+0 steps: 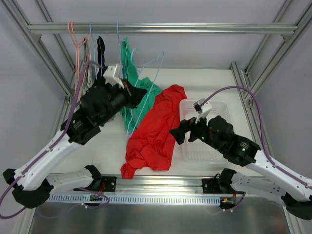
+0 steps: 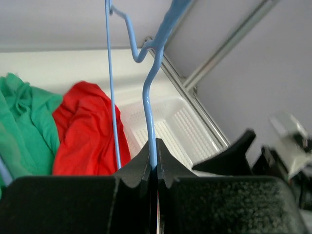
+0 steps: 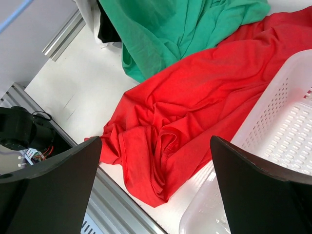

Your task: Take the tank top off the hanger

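Note:
The red tank top [image 1: 156, 126] lies crumpled on the white table, spread from the middle toward the front edge, off the hanger. My left gripper [image 1: 127, 87] is shut on the thin blue wire hanger [image 1: 150, 84]; in the left wrist view the hanger [image 2: 148, 112] runs up from between the closed jaws of the gripper [image 2: 155, 146], with the tank top [image 2: 87, 131] beyond it. My right gripper [image 1: 191, 124] hovers open high above the edge between the tank top [image 3: 195, 97] and the basket. Nothing sits between the wide-spread fingers of the right gripper [image 3: 155, 141].
A white perforated basket [image 1: 195, 151] stands right of the tank top, under the right arm. A green garment [image 1: 139, 97] hangs from the top rail [image 1: 195, 28] down to the table. Pink and other hangers [image 1: 75, 44] and a black garment [image 1: 100, 48] crowd the rail's left end.

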Controlling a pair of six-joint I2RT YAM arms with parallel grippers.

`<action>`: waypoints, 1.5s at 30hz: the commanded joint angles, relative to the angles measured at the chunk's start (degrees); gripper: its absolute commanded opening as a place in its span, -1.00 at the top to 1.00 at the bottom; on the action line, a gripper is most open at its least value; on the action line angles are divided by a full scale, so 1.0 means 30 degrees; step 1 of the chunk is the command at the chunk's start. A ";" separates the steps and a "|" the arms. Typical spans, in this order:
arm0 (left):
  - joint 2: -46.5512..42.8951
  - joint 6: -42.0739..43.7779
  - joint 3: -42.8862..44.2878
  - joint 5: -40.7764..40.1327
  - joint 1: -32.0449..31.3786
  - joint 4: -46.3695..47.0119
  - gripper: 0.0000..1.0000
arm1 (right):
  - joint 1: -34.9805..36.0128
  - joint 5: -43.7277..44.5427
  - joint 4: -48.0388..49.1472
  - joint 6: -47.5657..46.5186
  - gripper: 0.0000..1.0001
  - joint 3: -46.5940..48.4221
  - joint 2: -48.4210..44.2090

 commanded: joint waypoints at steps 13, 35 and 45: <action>1.4279 0.2227 1.8729 -0.5351 0.0697 -0.8272 1.00 | -0.0839 0.0412 -0.0716 -0.0482 -0.99 0.0722 0.0120; 1.6949 0.2199 2.0753 -0.3300 0.2455 -0.8390 1.00 | -0.1337 -0.1141 0.0016 -0.1038 -0.99 0.0899 0.2022; 1.7274 0.1319 1.9789 -0.2013 0.3100 -0.8420 1.00 | -0.1454 -0.2223 0.0513 -0.1622 -0.99 0.0547 0.2725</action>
